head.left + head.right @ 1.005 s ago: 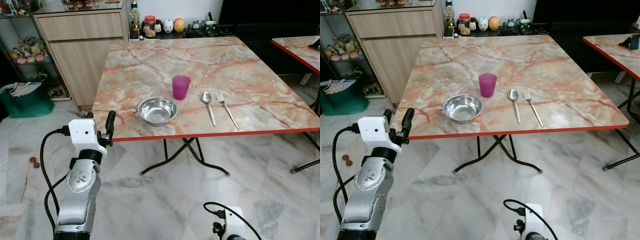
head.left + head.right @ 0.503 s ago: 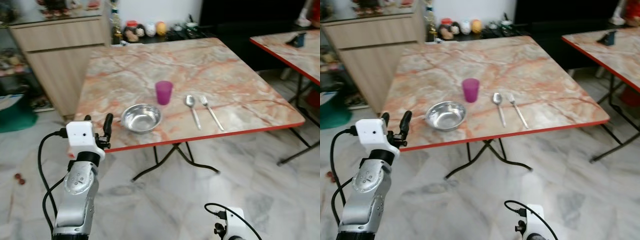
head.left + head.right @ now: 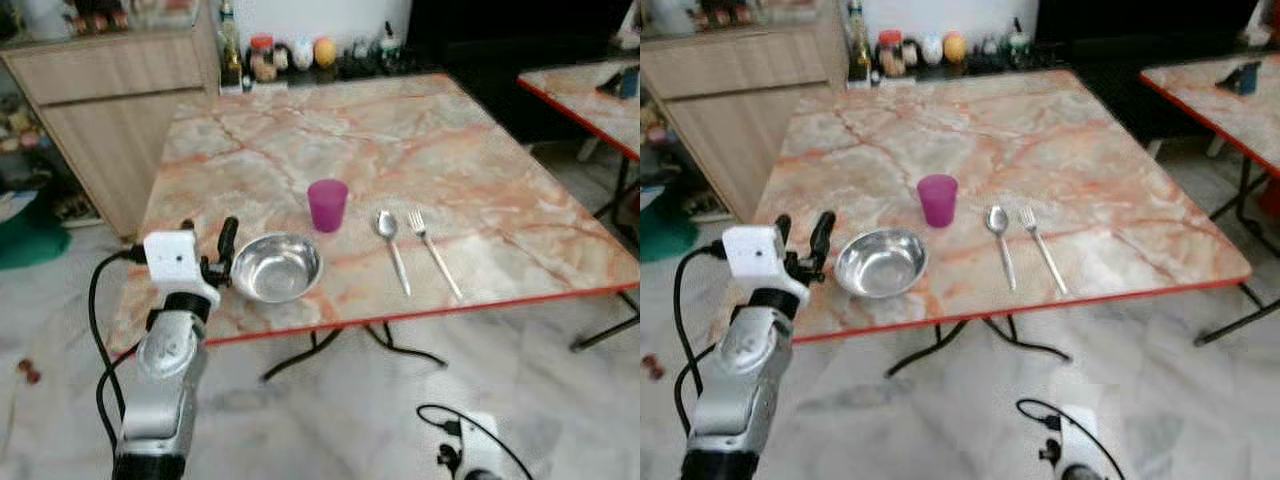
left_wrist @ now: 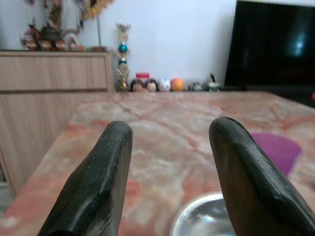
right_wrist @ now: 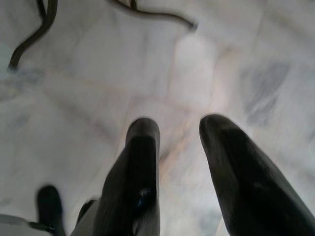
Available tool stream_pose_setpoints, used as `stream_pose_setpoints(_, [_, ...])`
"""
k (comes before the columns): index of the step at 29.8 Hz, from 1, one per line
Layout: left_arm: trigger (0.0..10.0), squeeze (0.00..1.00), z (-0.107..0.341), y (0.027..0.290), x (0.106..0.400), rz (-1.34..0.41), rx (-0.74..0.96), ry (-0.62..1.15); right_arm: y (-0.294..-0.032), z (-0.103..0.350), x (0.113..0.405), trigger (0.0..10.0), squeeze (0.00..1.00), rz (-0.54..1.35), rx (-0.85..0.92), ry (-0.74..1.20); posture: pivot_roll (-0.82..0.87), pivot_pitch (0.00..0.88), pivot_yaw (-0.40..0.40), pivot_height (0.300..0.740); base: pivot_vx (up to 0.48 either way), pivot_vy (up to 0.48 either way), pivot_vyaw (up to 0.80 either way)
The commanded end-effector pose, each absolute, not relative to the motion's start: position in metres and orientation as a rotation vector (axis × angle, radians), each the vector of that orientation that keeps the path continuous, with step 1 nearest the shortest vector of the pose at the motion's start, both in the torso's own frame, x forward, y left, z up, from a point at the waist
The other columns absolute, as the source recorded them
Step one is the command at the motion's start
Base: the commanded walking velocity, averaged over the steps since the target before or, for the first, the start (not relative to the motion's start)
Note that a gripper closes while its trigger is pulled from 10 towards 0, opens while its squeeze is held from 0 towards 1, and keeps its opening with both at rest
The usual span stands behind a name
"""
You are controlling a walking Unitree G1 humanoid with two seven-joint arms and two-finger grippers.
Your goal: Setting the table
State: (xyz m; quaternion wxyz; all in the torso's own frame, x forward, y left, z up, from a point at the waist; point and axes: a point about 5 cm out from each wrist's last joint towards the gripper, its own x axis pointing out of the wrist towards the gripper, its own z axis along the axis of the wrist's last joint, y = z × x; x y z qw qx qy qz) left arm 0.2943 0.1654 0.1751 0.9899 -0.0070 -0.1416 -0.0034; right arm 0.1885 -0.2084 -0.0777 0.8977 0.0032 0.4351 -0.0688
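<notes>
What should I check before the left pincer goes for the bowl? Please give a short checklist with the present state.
1. Left pincer open, nothing held: ok.
2. Left pincer lined up with the bowl: not yet, it is raised beside the rim, over the table edge.
3. Bowl empty and upright: ok.
4. Cup apart from the bowl: ok, a gap shows.
5. Spoon and fork out of the way: ok.
6. Right pincer idle, low over the floor: ok.

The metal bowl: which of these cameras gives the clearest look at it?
The left eye view: the whole metal bowl sits unobstructed on the table, beside the left tool. The right eye view shows it equally whole. The left wrist view catches just its blurred rim between the fingers.
</notes>
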Motion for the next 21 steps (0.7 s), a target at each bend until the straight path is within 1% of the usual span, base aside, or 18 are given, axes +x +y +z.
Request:
stream_pose_setpoints(1, [10.0,0.00,0.173,0.173,0.293,0.018,-0.021,-0.261,-0.197,-0.079,0.189,10.0,0.00,-0.121,0.028,0.906,0.01,0.000,0.013,0.707,0.000,0.000,0.00])
stream_pose_setpoints(5, [10.0,0.00,0.167,0.173,0.291,0.012,-0.051,-0.220,-0.198,-0.079,0.189,10.0,0.00,-0.122,0.027,0.907,0.01,0.000,0.014,0.707,0.000,0.000,0.00])
stream_pose_setpoints(6, [10.0,0.00,0.166,0.174,0.291,0.024,-0.115,-0.191,-0.198,-0.079,0.189,10.0,0.00,-0.122,0.026,0.908,0.01,0.000,0.015,0.707,0.000,0.000,0.00])
stream_pose_setpoints(7, [10.0,0.00,0.169,0.175,0.291,0.042,-0.267,-0.170,-0.198,-0.079,0.190,10.0,0.00,-0.122,0.026,0.908,0.01,0.000,0.015,0.707,0.000,0.000,0.00])
stream_pose_setpoints(8, [10.0,0.00,0.172,0.174,0.292,0.036,-0.307,-0.162,-0.198,-0.079,0.190,10.0,0.00,-0.122,0.026,0.908,0.01,0.000,0.014,0.707,0.000,0.000,0.00])
stream_pose_setpoints(10, [10.0,0.00,0.179,0.170,0.294,-0.010,-0.253,-0.152,-0.198,-0.079,0.190,10.0,0.00,-0.121,0.025,0.909,0.02,0.000,0.014,0.707,0.000,0.000,0.00])
stream_pose_setpoints(12, [10.0,0.00,0.181,0.168,0.294,-0.025,-0.245,-0.150,-0.198,-0.079,0.190,10.0,0.00,-0.121,0.024,0.910,0.02,0.000,0.013,0.707,0.000,0.000,0.00])
stream_pose_setpoints(13, [10.0,1.00,0.181,0.165,0.295,-0.058,-0.214,-0.124,-0.198,-0.079,0.190,10.0,0.00,-0.119,0.023,0.911,0.02,0.000,0.013,0.707,0.000,0.000,0.00])
stream_pose_setpoints(16, [10.0,1.00,0.176,0.163,0.296,-0.075,-0.172,-0.071,-0.197,-0.079,0.190,10.0,0.00,-0.118,0.024,0.912,0.01,0.000,0.017,0.707,0.000,0.000,0.00])
stream_pose_setpoints(19, [10.0,1.00,0.168,0.165,0.298,-0.050,-0.180,0.005,-0.197,-0.079,0.190,10.0,0.00,-0.118,0.026,0.912,0.01,0.000,0.018,0.707,0.000,0.000,0.00])
stream_pose_setpoints(21, [10.0,1.00,0.166,0.165,0.299,-0.046,-0.180,0.027,-0.197,-0.079,0.190,10.0,0.00,-0.118,0.026,0.912,0.01,0.000,0.019,0.707,0.000,0.000,0.00])
